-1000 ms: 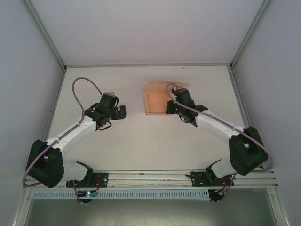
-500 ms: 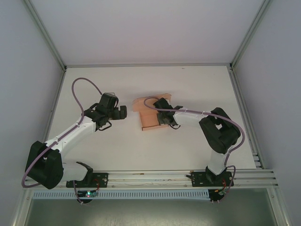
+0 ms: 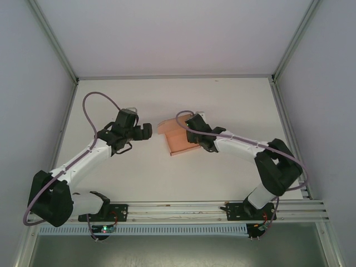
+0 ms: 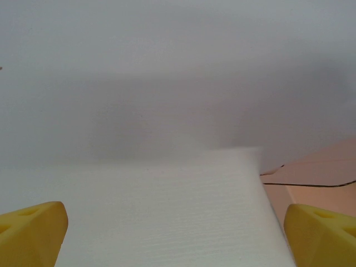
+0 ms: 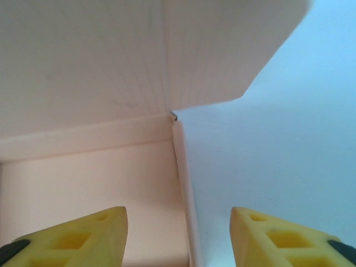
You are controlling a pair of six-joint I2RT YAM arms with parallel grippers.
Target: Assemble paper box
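AT THE BOX: My right gripper (image 5: 178, 216) stands partly open, one yellow finger (image 5: 83, 233) on each side of the upright side wall of the paper box (image 3: 181, 143). I see no contact with either face (the wall runs up the lower middle of the wrist frame). The salmon-pink box lies mid-frame overhead on the white table (image 3: 167, 100), a flap lifted at its upper edge. My left gripper (image 3: 146, 130), spread wide and holding nothing, hovers just left of it.
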